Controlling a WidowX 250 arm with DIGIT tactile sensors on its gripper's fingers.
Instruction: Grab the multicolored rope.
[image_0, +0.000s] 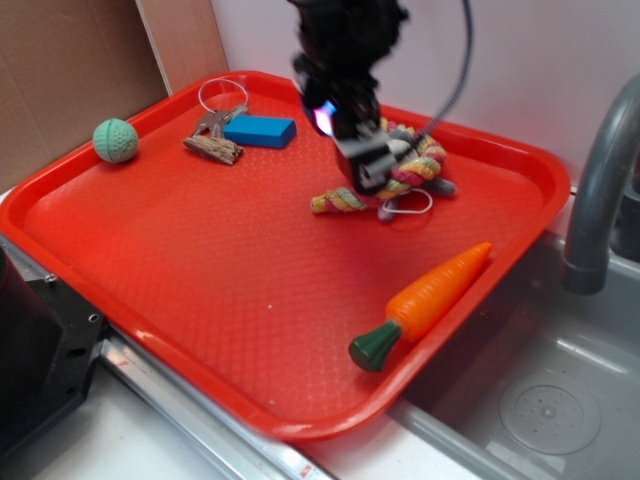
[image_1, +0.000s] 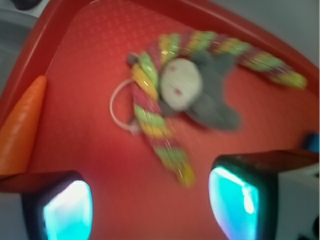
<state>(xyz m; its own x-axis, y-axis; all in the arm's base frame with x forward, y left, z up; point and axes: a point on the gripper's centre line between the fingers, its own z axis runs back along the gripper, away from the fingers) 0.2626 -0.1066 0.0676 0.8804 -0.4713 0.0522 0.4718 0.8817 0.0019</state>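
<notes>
The multicolored rope (image_0: 412, 170) lies on the far right part of the red tray (image_0: 180, 270), curved around a small grey-white plush animal (image_0: 440, 185). In the wrist view the rope (image_1: 155, 125) and the plush (image_1: 195, 90) lie ahead of the fingers, one rope end reaching toward the gap between them. My gripper (image_0: 368, 172) hangs over the rope's left part and hides some of it. My gripper (image_1: 150, 205) is open, with only red tray between the fingertips (image_1: 235, 200).
An orange plastic carrot (image_0: 425, 300) lies at the tray's right front edge; it also shows in the wrist view (image_1: 20, 130). A blue block (image_0: 260, 130), keys on a ring (image_0: 215, 105) and a wood piece (image_0: 213, 148) lie at the back. A green ball (image_0: 115, 140) is at the left. A sink and faucet (image_0: 600, 190) stand to the right.
</notes>
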